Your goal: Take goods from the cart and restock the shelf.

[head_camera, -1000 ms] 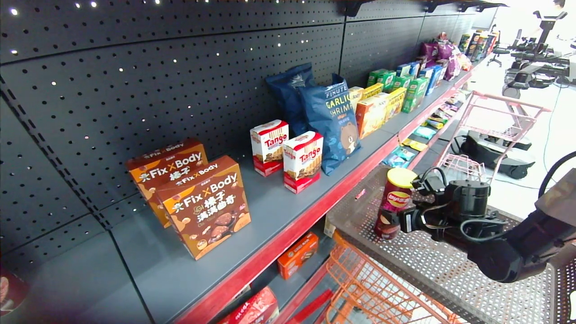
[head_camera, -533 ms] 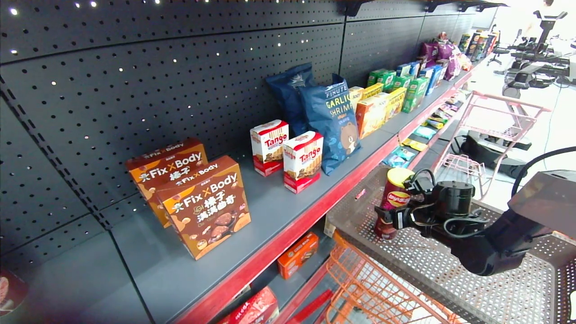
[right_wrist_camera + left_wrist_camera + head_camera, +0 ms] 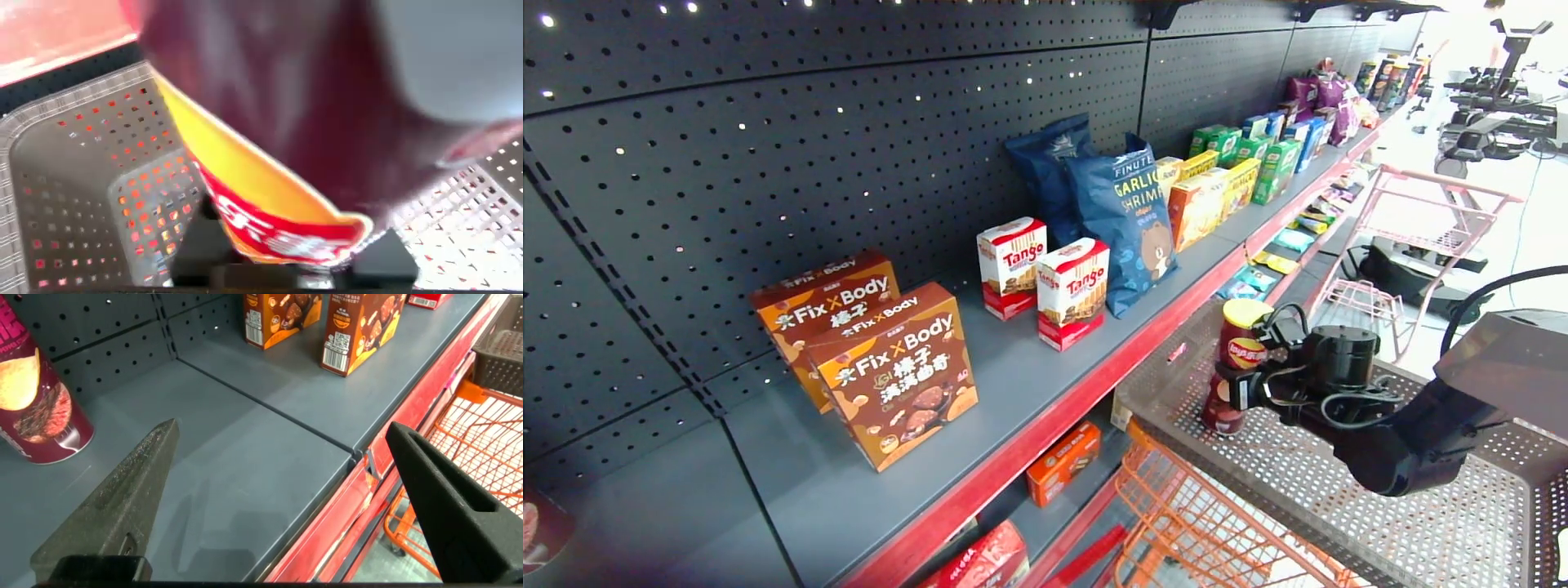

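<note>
Grey steel shelving [image 3: 1029, 367] with a red lip is awaiting another can.
Right gripper [image 3: 1232, 390] is clamping a maroon chip tube [image 3: 1243, 351] with yellow lid upright at the cart's perforated tray [image 3: 1298, 498], not yet shelved; left gripper [image 3: 282, 437] is hanging wide open, empty, above the shelf near a similar tube [image 3: 37, 400] standing there.

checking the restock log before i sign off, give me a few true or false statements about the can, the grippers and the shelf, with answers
1. The right gripper is shut on a chip can with a yellow lid. True.
2. The chip can stands on the shelf. False: it is in the gripper at the cart tray, off the shelf.
3. The left gripper holds a box. False: it is open and empty above the shelf.
4. Two red-and-white boxes stand next to a blue bag. True.
</note>
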{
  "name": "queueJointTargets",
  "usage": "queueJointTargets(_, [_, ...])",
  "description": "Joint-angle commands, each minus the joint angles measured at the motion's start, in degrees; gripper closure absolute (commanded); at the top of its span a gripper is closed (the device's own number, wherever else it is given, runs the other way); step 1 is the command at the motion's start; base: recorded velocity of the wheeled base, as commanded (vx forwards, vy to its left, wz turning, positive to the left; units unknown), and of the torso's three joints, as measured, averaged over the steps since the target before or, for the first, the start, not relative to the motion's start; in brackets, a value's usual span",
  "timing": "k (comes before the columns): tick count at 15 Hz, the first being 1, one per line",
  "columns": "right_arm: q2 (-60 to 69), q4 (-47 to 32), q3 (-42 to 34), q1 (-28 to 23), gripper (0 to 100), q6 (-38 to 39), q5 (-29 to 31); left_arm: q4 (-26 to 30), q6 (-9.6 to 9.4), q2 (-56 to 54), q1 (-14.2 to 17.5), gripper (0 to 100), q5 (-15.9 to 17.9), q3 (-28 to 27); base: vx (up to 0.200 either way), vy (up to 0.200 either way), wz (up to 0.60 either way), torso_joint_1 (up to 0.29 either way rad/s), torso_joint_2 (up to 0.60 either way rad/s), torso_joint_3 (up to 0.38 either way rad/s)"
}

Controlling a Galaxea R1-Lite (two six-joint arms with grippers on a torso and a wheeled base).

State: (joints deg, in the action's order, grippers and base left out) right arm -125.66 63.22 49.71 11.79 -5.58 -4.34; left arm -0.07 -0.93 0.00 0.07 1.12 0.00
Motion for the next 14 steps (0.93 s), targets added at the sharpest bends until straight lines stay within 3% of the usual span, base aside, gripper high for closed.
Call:
queueJointTargets(1, [4.02,0.24,-0.41,-0.19,100,-0.31,0.03,-0.01,0.05,0.00,0.01,0,0.02,0.00,0.000,0.000,0.00,0.000,0.00,0.000])
queueJointTargets(4, [14.83,-4.33,-2.69,-0.10,100,-0.48,0.65,-0.01,-0.04,0.00,0.01,0,0.02,0.00,0.000,0.000,0.00,0.000,0.00,0.000])
queueJointTargets(6, [27.75,-13.65,-7.53,0.43,100,0.57,0.74,-0.01,-0.04,0.00,0.01,0,0.02,0.00,0.000,0.000,0.00,0.000,0.00,0.000])
queueJointTargets(8, [41.99,-20.51,-13.94,1.57,100,5.14,2.49,-0.01,-0.04,0.00,0.01,0,0.02,0.00,0.000,0.000,0.00,0.000,0.00,0.000])
queueJointTargets(11, [63.26,-29.91,-25.54,1.57,100,6.11,5.39,-0.01,-0.04,0.00,0.01,0,0.02,0.00,0.000,0.000,0.00,0.000,0.00,0.000])
queueJointTargets(12, [67.83,-32.20,-28.27,0.87,100,6.11,5.39,-0.01,-0.04,0.00,0.01,0,0.02,0.00,0.000,0.000,0.00,0.000,0.00,0.000])
queueJointTargets(14, [81.36,-44.06,-32.57,-4.05,100,6.11,5.39,-0.01,-0.04,0.00,0.01,0,0.02,0.00,0.000,0.000,0.00,0.000,0.00,0.000])
